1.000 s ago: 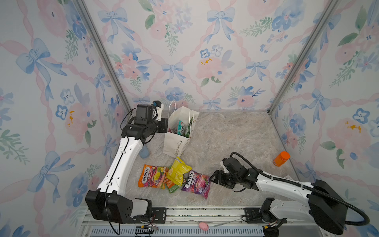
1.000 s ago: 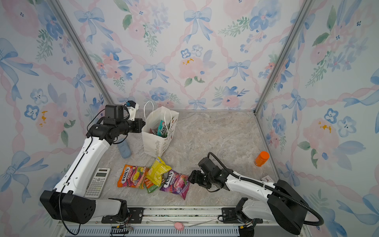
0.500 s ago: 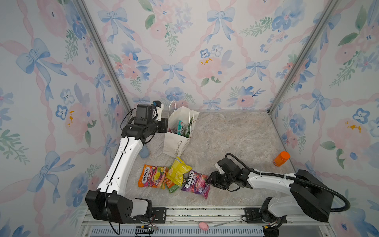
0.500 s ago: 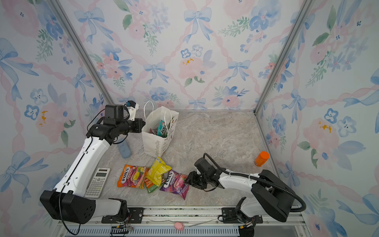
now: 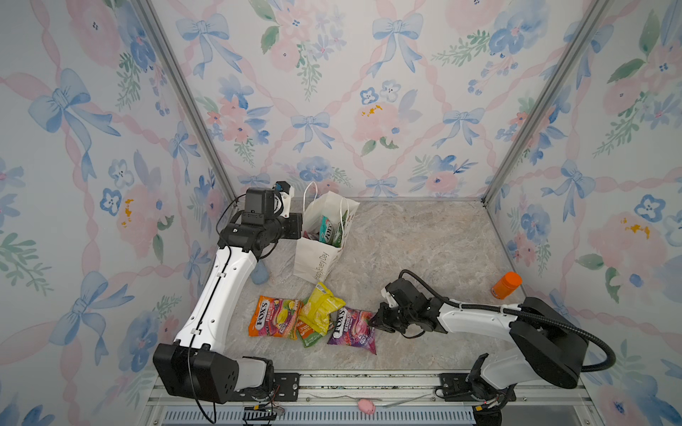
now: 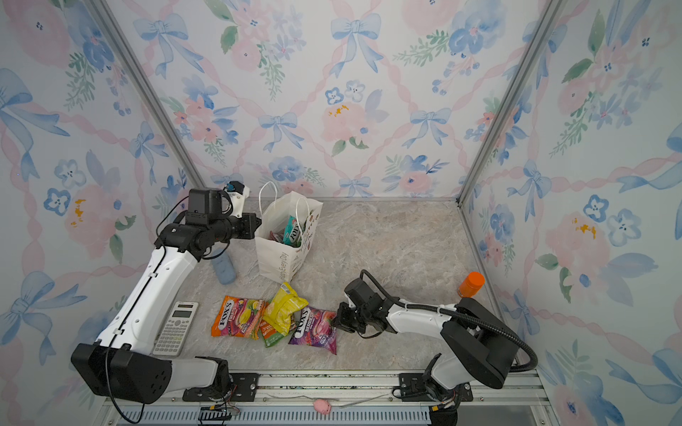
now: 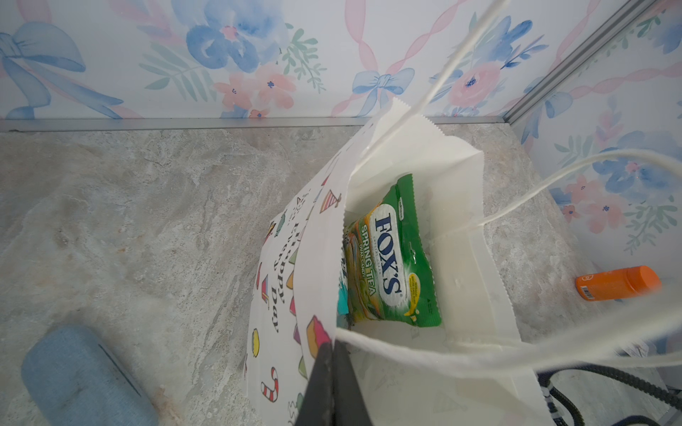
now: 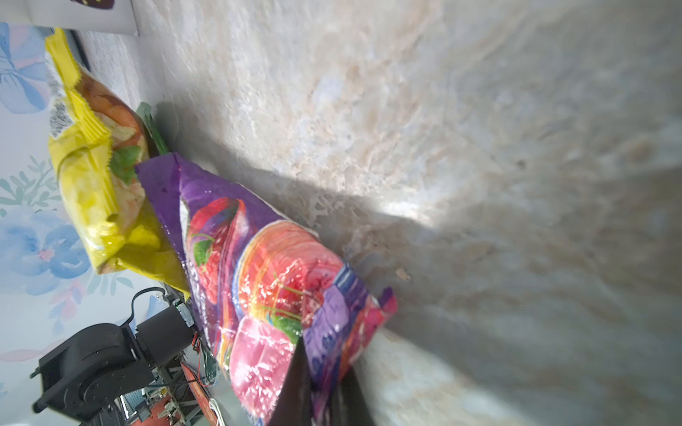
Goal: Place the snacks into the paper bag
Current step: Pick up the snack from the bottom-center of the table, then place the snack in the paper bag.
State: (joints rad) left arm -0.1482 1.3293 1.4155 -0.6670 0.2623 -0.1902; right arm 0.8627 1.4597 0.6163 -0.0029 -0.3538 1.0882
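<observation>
The white paper bag (image 5: 314,258) stands upright toward the back left of the marbled tabletop (image 5: 424,239), its mouth open and its cord handles sticking up. The left claw (image 7: 334,348) is closed on the bag's rim, pinching the paper edge between its dark fingers. Inside the bag a green FOX'S Spring Tea packet (image 7: 391,258) leans against the wall, with a teal packet (image 5: 325,228) next to it.

In front of the bag, near the front edge, four snacks lie in a row. From the left they are an orange FOX'S Fruits packet (image 5: 273,317), a crinkled yellow packet (image 5: 321,306) lying over a smaller green-and-orange packet (image 5: 309,335), and a purple FOX'S Berries packet (image 5: 350,328). The right claw (image 8: 324,363) is down low and clamped on the purple packet's edge, on the side away from the yellow one. That packet rests on the tabletop.

An orange bottle (image 5: 505,286) stands by the right wall, well apart from the snacks. A blue-grey cylinder (image 5: 259,274) lies just left of the bag. A white calculator (image 6: 176,328) lies beside the left arm.
</observation>
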